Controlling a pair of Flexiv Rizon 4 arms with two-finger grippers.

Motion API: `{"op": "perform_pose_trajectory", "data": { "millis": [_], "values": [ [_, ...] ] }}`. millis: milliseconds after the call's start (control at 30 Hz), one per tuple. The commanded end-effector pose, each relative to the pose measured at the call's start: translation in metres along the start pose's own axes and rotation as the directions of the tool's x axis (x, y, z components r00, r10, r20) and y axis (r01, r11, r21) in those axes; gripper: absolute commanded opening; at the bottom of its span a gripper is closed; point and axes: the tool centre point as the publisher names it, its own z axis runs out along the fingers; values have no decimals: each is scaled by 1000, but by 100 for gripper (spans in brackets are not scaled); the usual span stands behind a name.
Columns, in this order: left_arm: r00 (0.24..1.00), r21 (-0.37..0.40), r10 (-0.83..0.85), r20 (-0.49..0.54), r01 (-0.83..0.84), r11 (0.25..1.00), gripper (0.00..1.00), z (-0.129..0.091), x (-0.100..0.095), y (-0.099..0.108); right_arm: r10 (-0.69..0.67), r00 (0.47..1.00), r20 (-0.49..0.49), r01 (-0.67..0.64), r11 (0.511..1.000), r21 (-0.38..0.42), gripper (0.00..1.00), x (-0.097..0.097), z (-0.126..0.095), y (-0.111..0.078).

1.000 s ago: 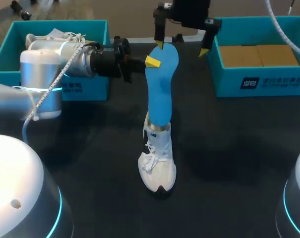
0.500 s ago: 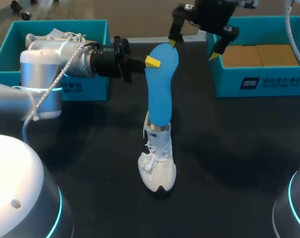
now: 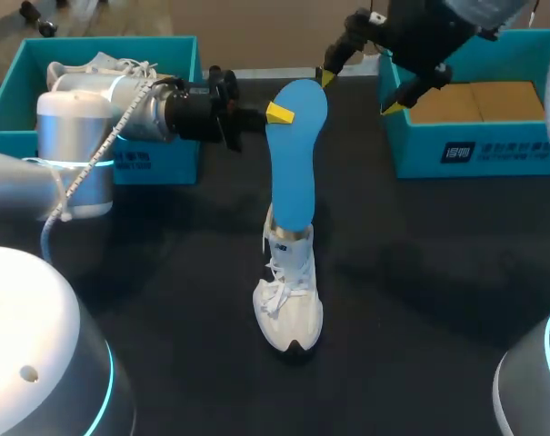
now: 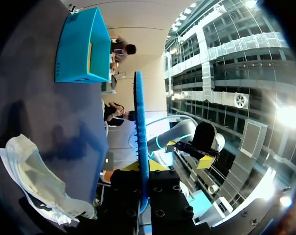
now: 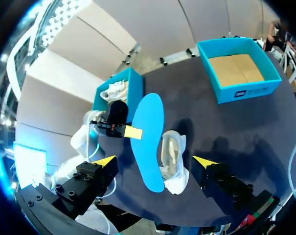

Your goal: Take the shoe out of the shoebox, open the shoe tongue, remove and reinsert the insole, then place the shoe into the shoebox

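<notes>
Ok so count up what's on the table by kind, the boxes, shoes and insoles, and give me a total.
Teal shoeboxes: 2, one on the left, one on the right
White shoes: 2, one standing on the table, one inside the left box
Blue insole: 1
Total: 5

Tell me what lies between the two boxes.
The insole, clear of the shoe, held by the left gripper; the right gripper hovers beside it. Head view.

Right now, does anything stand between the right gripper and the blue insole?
Nothing visible does. The right gripper, jaws open, hangs beside the upper end of the insole with only air between. The left gripper holds it from the opposite edge.
</notes>
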Motion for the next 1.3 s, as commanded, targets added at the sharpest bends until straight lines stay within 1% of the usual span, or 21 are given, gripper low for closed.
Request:
{"op": "perform_pose_trajectory", "data": {
  "millis": [33, 300, 367, 433, 600, 667, 700, 800, 867, 967, 1100, 1300],
  "values": [
    [1000, -1, -1, 2, 1, 1000, 0, 0, 0, 0, -7, 917, -400, 5, 1000, -4, 100, -9, 3, -2],
    [1000, -1, -1, 2, 1, 1000, 0, 0, 0, 0, -23, 880, -475, 37, 999, 21, 100, -16, 6, -4],
    [1000, -1, -1, 2, 1, 1000, 0, 0, 0, 0, -21, 853, -521, 37, 999, 19, 100, -17, 7, -5],
    [1000, -1, -1, 2, 1, 1000, 0, 0, 0, 0, -17, 838, -545, 38, 999, 28, 100, -19, 9, -6],
    [1000, -1, -1, 2, 1, 1000, 0, 0, 0, 0, -13, 815, -579, 38, 999, 31, 100, -21, 12, -8],
    [1000, -1, -1, 2, 1, 1000, 0, 0, 0, 0, -10, 797, -604, 34, 999, 29, 100, -22, 14, -9],
    [1000, -1, -1, 2, 1, 1000, 0, 0, 0, 0, -3, 775, -632, 27, 999, 28, 100, -23, 16, -10],
    [1000, -1, -1, 2, 1, 1000, 0, 0, 0, 0, 0, 766, -642, 28, 999, 33, 100, -26, 18, -12],
    [1000, -1, -1, 2, 1, 1000, 0, 0, 0, 0, 2, 738, -675, 24, 999, 30, 100, -27, 20, -12],
    [1000, -1, -1, 2, 1, 1000, 0, 0, 0, 0, -1, 737, -676, 30, 999, 31, 100, -29, 22, -13],
    [1000, -1, -1, 2, 1, 1000, 0, 0, 0, 0, 9, 709, -705, 33, 998, 46, 100, -34, 30, -14],
    [1000, -1, -1, 2, 1, 1000, 0, 0, 0, 0, 22, 713, -701, 36, 997, 68, 100, -39, 38, -14]
  ]
}}
